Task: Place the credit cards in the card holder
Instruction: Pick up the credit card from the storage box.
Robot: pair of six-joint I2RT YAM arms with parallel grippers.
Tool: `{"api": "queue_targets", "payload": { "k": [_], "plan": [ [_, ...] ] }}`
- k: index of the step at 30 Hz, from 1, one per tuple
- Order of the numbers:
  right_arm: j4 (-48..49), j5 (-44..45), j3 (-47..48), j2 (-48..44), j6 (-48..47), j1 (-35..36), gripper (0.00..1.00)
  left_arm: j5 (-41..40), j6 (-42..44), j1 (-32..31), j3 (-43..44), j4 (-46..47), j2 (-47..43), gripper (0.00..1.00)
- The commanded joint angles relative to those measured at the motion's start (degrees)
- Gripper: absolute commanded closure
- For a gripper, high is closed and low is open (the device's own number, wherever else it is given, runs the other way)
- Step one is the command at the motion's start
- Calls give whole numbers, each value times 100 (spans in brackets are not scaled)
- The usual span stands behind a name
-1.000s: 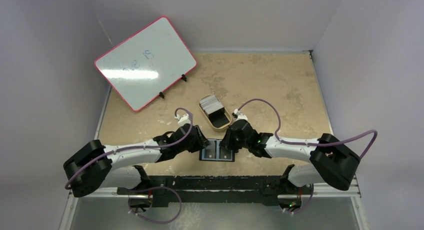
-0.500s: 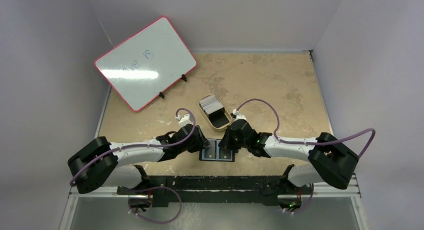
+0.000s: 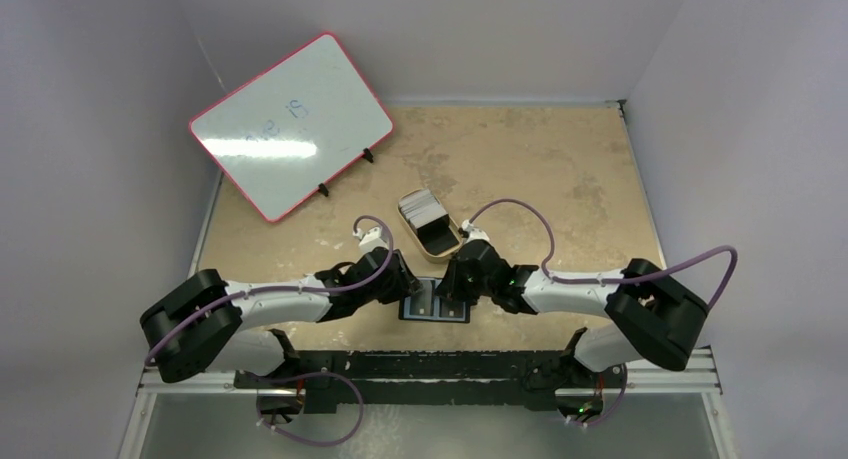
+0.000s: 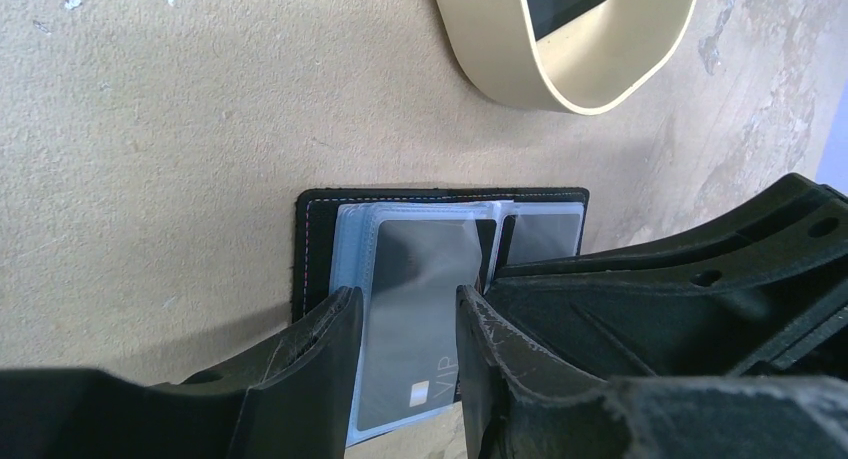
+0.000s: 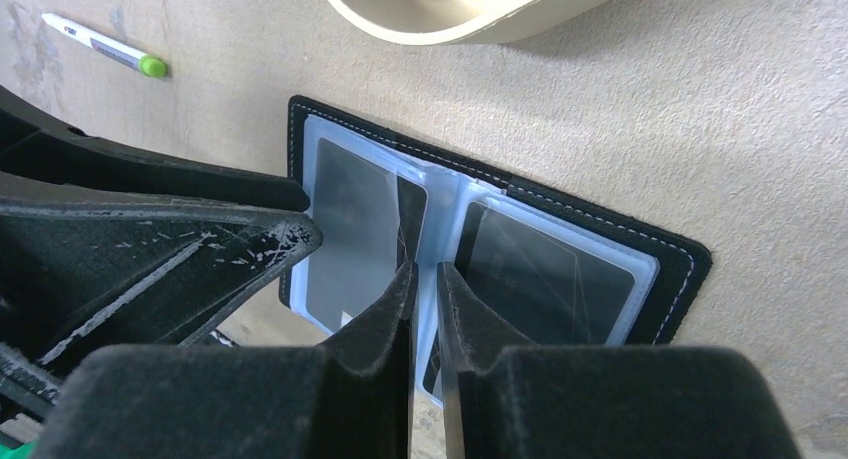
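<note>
Top external view: the left arm (image 3: 280,301) and the right arm (image 3: 580,291) are reaching low and inward from their bases. Their wrists are meeting over the black card holder (image 3: 432,305), which is lying open on the tabletop (image 3: 540,179) just in front of the tan oval tin (image 3: 437,239). The stack of credit cards (image 3: 422,207) is sitting at the tin's far end.

In the left wrist view, the left end effector (image 4: 405,297) is standing with its fingers apart, straddling a grey VIP card (image 4: 415,269) that is lying in a clear sleeve of the holder.

In the right wrist view, the right end effector (image 5: 425,271) is holding its fingers almost together at the holder's fold, pinching the raised edge of a clear sleeve leaf (image 5: 408,224). A white pen with a green cap (image 5: 105,47) is lying off to one side.

Against a second earlier, both arms' rear links are sitting nearer the centre, while holder and tin are lying where they were.
</note>
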Motion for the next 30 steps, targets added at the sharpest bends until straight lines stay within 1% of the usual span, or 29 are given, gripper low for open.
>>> {"api": "queue_targets", "payload": {
  "k": [1, 5, 8, 13, 19, 23, 30],
  "plan": [
    [185, -54, 111, 145, -8, 40, 87, 148, -11, -25, 41, 196, 28, 61],
    [229, -47, 89, 188, 4, 47, 87, 84, -51, -21, 83, -81, -47, 61],
    [247, -59, 94, 219, -3, 56, 87, 24, -36, -26, 49, -88, -9, 61],
    [274, -64, 111, 297, 2, 61, 88, 408, -105, -30, -6, 388, 78, 61],
    [315, -26, 52, 355, 55, 78, 88, 612, -176, -51, -38, 693, -270, 61],
    [340, -3, 5, 321, 86, 76, 88, 718, -246, -52, -174, 1018, -426, 61],
    [271, 140, -40, 67, 145, 81, 88, 920, -341, -46, -282, 1435, -388, 61]
  ]
}}
